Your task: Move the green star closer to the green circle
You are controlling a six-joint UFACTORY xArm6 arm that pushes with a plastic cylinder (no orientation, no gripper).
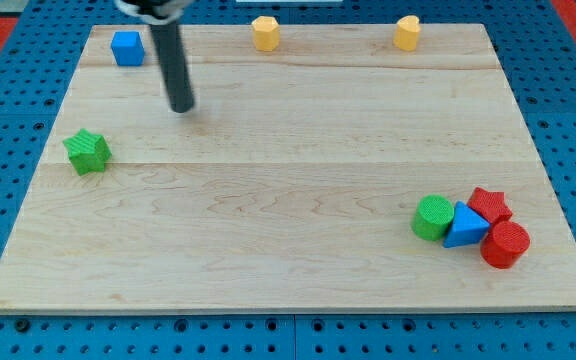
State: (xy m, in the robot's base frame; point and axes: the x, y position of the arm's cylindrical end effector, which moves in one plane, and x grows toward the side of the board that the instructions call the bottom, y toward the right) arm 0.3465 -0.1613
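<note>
The green star [87, 151] lies near the board's left edge, at mid height. The green circle [433, 217] stands at the lower right, touching a blue triangle [465, 226]. My tip [182, 106] is on the board above and to the right of the green star, well apart from it, and far to the left of the green circle.
A red star [490, 204] and a red circle [505, 244] crowd the blue triangle at the lower right. A blue cube [127, 47], a yellow hexagon [266, 33] and a yellow block [407, 32] line the top edge of the wooden board [288, 270].
</note>
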